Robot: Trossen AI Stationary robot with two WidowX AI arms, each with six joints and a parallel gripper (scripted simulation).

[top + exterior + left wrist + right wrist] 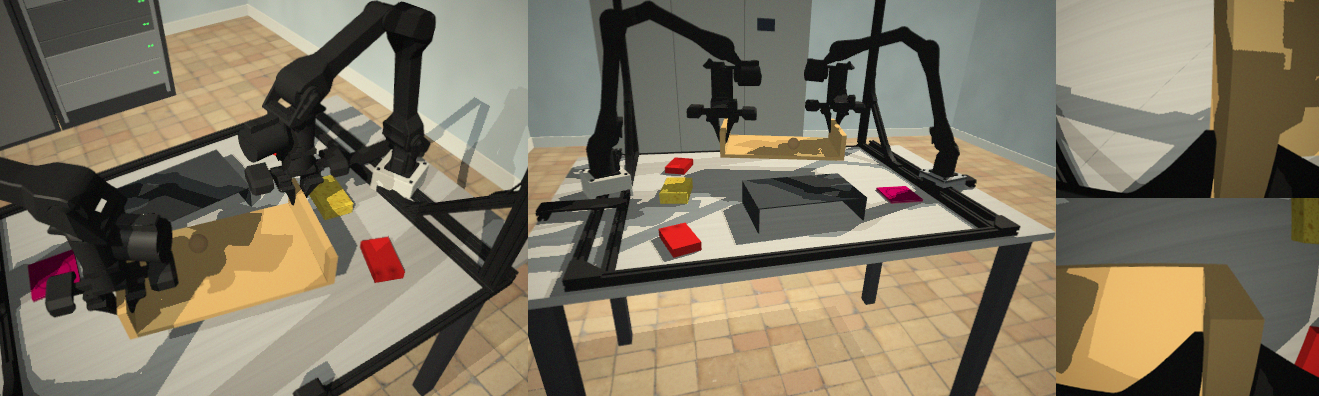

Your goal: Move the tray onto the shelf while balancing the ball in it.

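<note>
Tiles (215, 65) (778, 320) lay beyond left gripper (121, 305) (834, 127) (1228, 139) and right gripper (298, 194) (723, 138) (1217, 340), both pinching the tray (260, 270) (758, 142) (1255, 88) (1153, 308); you needed slow, level travel, ball (198, 243) (793, 143) between.

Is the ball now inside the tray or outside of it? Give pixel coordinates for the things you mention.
Inside: the ball (198, 243) (793, 143) sits on the floor of the tray (260, 272) (753, 145) (1246, 155) (1153, 313), between its two end walls.

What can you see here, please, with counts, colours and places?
tray: one, tan, between grippers
ball: one, brown, in tray
low shelf: one, dark grey, on table
yellow block: one, on table
red blocks: two, on table
flat piece: one, magenta, on table
table: one, pale-topped, on tiled floor
equipment rack: one, grey, beyond table
left gripper, right gripper: one each, black, on opposite tray walls
</note>
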